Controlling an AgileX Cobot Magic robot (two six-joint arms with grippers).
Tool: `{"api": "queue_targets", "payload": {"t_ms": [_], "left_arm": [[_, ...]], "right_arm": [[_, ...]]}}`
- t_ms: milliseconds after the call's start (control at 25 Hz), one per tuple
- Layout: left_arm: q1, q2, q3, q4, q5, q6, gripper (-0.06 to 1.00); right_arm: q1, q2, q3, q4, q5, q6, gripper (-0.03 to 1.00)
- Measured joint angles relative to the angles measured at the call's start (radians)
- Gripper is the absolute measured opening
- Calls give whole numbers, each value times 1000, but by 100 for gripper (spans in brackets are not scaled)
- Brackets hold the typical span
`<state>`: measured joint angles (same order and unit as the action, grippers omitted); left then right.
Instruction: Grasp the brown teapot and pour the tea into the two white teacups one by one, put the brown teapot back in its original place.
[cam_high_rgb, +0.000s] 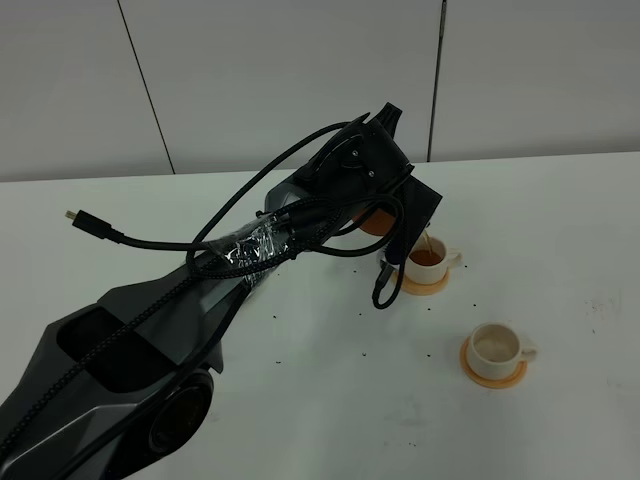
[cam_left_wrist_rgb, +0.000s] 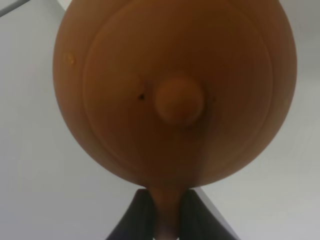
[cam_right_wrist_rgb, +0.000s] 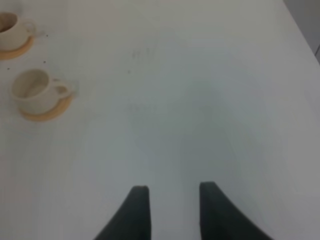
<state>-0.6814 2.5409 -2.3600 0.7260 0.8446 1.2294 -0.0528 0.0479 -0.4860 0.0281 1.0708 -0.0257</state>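
Note:
My left gripper (cam_left_wrist_rgb: 167, 220) is shut on the loop handle of the brown teapot (cam_left_wrist_rgb: 175, 90), which fills the left wrist view lid-on. In the high view the teapot (cam_high_rgb: 378, 222) is tilted, mostly hidden under the left wrist. A thin stream of tea (cam_high_rgb: 425, 243) falls from it into the farther white teacup (cam_high_rgb: 432, 259), which holds brown liquid and stands on an orange coaster (cam_high_rgb: 424, 286). The nearer white teacup (cam_high_rgb: 495, 346) looks empty on its coaster (cam_high_rgb: 492, 375). My right gripper (cam_right_wrist_rgb: 172, 192) is open and empty over bare table, away from both cups (cam_right_wrist_rgb: 35, 90). The beige saucer is hidden.
The left arm (cam_high_rgb: 250, 260) with its cable bundle stretches from the lower left across the white table (cam_high_rgb: 560, 220). A loose cable plug (cam_high_rgb: 85, 222) sticks out at the left. Small dark specks dot the table near the cups. A panelled wall stands behind.

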Motion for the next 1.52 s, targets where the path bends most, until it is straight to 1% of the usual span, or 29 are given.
{"api": "queue_targets", "payload": {"t_ms": [80, 480, 720, 1520], "left_arm": [[-2, 0, 0, 12, 0, -1, 17], [-9, 0, 0, 19, 0, -4, 17], [-9, 0, 0, 19, 0, -5, 17], [-9, 0, 0, 19, 0, -20, 17]], "right_arm": [[0, 0, 0, -1, -1, 0, 24], [0, 0, 0, -10, -1, 0, 24], [0, 0, 0, -28, -2, 0, 24], [0, 0, 0, -28, -3, 0, 24]]}}
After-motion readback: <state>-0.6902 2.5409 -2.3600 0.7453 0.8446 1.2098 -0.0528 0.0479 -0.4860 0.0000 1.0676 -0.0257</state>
